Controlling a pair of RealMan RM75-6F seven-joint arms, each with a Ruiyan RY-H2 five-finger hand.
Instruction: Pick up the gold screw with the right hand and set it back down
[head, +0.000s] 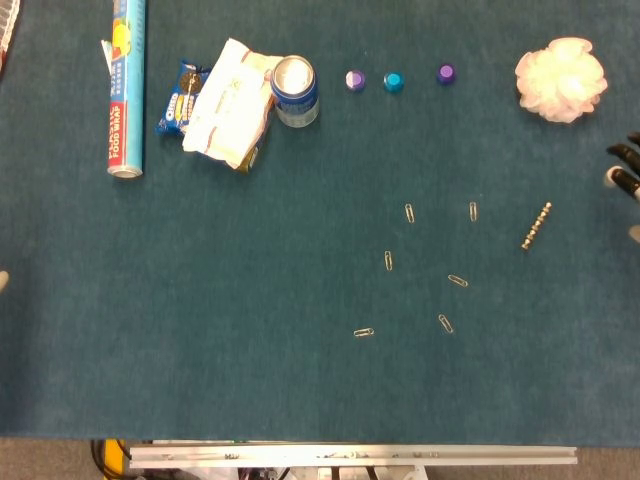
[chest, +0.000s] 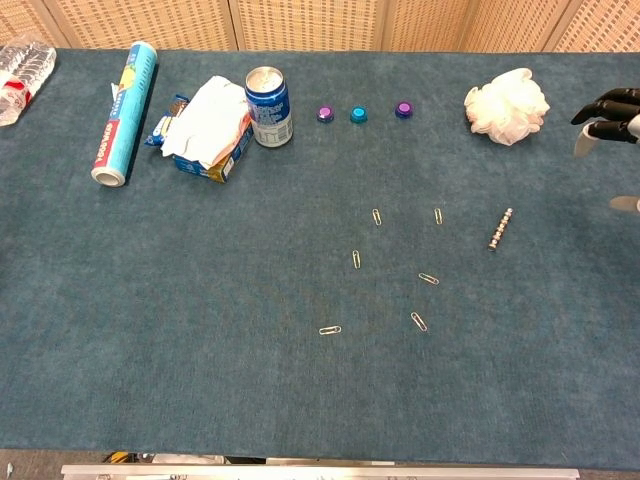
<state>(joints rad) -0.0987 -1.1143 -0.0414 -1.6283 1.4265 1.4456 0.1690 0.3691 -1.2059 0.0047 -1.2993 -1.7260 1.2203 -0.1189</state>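
Note:
The gold screw (head: 536, 226) (chest: 499, 229) lies slantwise on the blue-green cloth at the right, touched by nothing. My right hand (head: 625, 180) (chest: 609, 125) shows only partly at the right edge, to the right of and a little beyond the screw. Its fingers are spread apart and hold nothing. Of my left hand only a pale fingertip (head: 3, 281) peeks in at the left edge of the head view; its state is unreadable.
Several paper clips (head: 412, 213) (chest: 428, 278) are scattered left of the screw. A white mesh puff (head: 560, 78) sits beyond it. Along the back stand three bottle caps (head: 394, 81), a soda can (head: 295, 90), snack packets (head: 226, 100) and a food-wrap roll (head: 127, 85).

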